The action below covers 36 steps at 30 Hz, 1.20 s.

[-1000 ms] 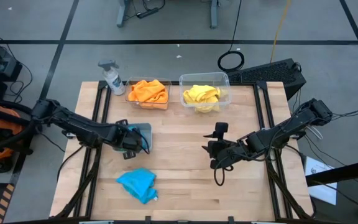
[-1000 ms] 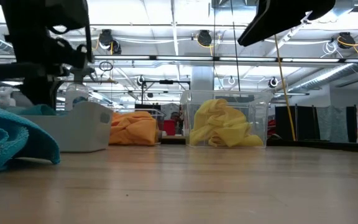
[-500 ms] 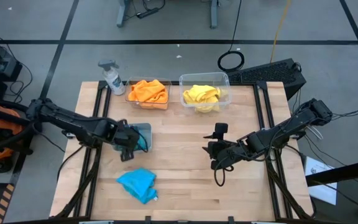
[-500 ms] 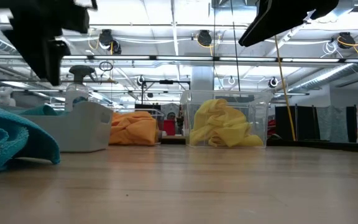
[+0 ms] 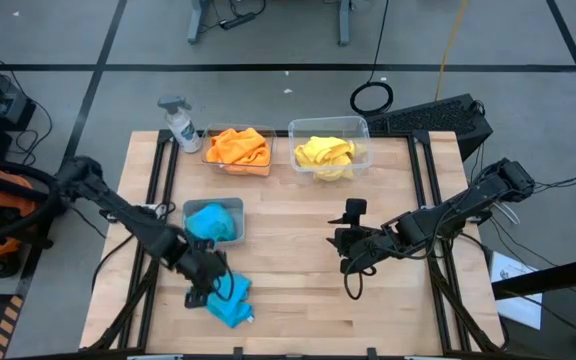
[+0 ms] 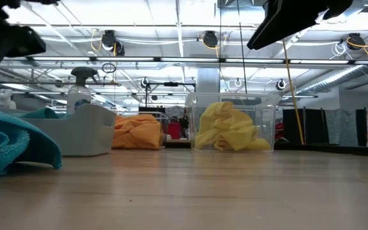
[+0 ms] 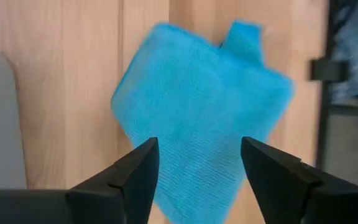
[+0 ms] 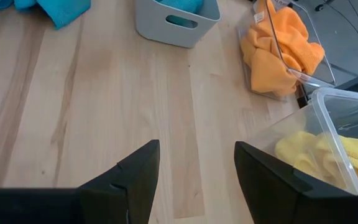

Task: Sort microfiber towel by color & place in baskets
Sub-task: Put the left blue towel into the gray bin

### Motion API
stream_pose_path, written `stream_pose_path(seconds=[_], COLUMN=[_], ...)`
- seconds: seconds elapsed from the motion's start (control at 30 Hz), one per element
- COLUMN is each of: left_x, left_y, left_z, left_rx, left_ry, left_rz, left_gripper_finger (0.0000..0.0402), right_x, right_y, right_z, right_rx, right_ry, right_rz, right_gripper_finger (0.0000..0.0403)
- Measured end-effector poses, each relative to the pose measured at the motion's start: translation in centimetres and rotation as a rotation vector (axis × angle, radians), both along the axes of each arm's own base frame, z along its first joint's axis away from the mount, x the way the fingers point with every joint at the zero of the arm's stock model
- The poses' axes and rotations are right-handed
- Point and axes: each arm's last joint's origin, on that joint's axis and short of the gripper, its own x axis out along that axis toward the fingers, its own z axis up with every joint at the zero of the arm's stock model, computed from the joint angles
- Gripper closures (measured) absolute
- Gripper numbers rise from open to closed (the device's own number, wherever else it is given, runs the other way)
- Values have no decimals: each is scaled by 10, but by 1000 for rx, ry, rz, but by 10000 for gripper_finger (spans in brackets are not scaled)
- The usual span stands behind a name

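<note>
One blue towel [image 5: 230, 298] lies crumpled on the table near the front edge and fills the left wrist view [image 7: 197, 118]. My left gripper [image 5: 208, 288] hangs over it, open, one finger on either side, touching nothing. A second blue towel [image 5: 213, 222] lies in the grey basket [image 5: 236, 208]. Orange towels [image 5: 238, 148] fill one clear basket and yellow towels [image 5: 325, 152] the clear basket [image 5: 358, 128] beside it. My right gripper [image 5: 344, 255] waits open over mid-table with nothing between its fingers.
A white spray bottle [image 5: 179, 122] stands at the far left corner beside the orange basket. Bare wood lies between the two arms and along the near right. In the low view the blue towel [image 6: 8, 144] lies close at the left, in front of the grey basket [image 6: 78, 131].
My left gripper has left the grey basket and gone toward the table's near edge, and now hangs over the blue towel on the table. A blue towel now shows lying in the grey basket.
</note>
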Motion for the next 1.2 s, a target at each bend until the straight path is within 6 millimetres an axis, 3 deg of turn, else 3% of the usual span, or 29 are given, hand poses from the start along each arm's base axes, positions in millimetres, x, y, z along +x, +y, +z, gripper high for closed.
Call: stream_pose_path(seconds=[0.27,0.57,1.07,1.2], left_x=[10,21,42,54], left_y=[-27,-35,-43,-43], left_z=[-39,-76,-105,-113], left_rx=[149,218,162,149], left_ry=[29,116,108,51], left_rz=[21,10,106,51], left_gripper_finger=[180,180,158,189], right_x=[0,0,0,0], right_y=[0,0,0,0], right_z=[0,0,0,0], right_rx=[1,15,15,20], right_ry=[2,-4,-5,-7], right_rz=[-2,-16,-16,-20], right_gripper_finger=[202,202,202,202])
